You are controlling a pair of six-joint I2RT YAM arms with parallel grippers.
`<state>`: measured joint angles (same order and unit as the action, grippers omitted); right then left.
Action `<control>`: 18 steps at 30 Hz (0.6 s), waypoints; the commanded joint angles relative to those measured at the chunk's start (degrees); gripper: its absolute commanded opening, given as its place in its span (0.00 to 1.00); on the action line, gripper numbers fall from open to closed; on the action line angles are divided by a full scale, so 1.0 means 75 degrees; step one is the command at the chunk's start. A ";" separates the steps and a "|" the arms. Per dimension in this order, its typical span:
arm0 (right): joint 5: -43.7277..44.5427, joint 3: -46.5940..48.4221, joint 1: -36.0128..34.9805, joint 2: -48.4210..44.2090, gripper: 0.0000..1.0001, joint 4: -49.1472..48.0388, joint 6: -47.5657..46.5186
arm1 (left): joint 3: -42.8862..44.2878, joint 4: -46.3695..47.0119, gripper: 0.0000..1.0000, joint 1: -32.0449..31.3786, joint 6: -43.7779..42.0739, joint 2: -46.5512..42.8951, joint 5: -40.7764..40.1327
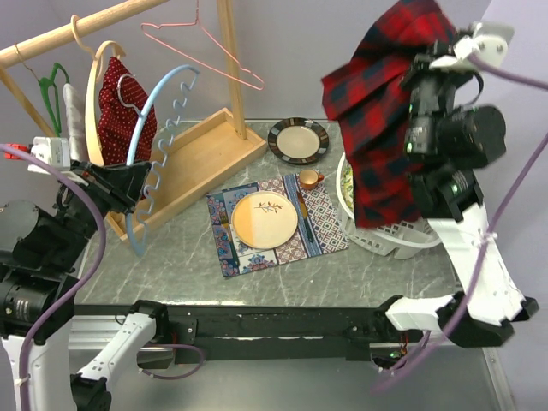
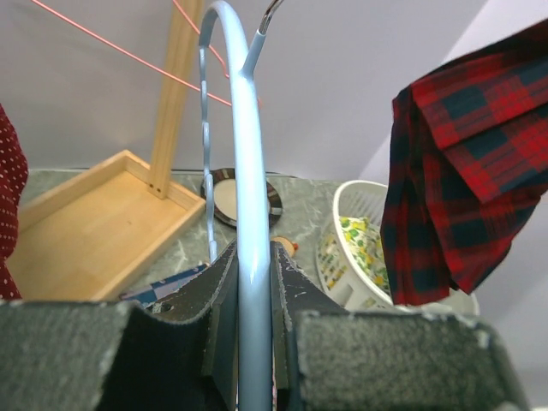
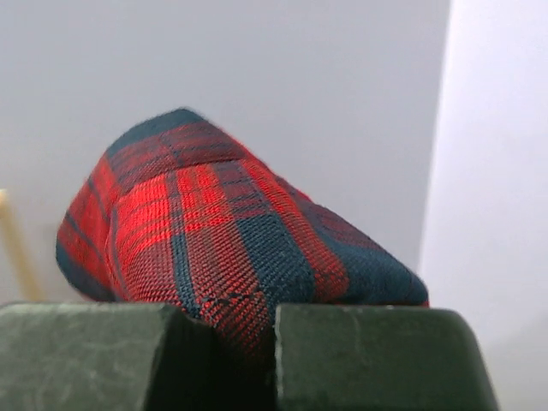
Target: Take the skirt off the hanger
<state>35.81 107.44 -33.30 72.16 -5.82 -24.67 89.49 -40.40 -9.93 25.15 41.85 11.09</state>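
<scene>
The red and dark plaid skirt hangs free of any hanger, held high at the right by my right gripper, which is shut on its top fold. Its hem drops over the white basket. In the right wrist view the skirt bulges up from between the closed right gripper. My left gripper is shut on the bare light blue hanger at the left, near the rack. In the left wrist view the hanger runs up between the left gripper, with the skirt far to the right.
A wooden rack with a tray base stands at the back left. It carries a pink wire hanger, a green hanger and a wooden hanger with a red dotted garment. A plate on a placemat, a dark plate and an orange cup sit mid-table.
</scene>
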 commanded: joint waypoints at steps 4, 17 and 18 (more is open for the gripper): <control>-0.0614 0.0910 0.1228 0.0785 0.00 -0.0184 0.0007 | -0.0120 0.1180 0.01 0.0024 -0.0329 0.0502 -0.0413; 0.1118 -0.2916 0.1932 0.0012 0.00 0.1240 0.3016 | -0.0495 0.2059 0.01 0.0024 -0.0165 0.0901 -0.0495; 0.1282 -0.3213 0.1944 -0.0058 0.00 0.1466 0.3437 | -0.0495 0.2059 0.01 0.0024 -0.0165 0.0959 -0.0448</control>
<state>38.92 90.72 -19.40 75.81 -0.78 -13.17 85.38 -32.97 -9.93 23.55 48.34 7.79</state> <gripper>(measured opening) 0.056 0.194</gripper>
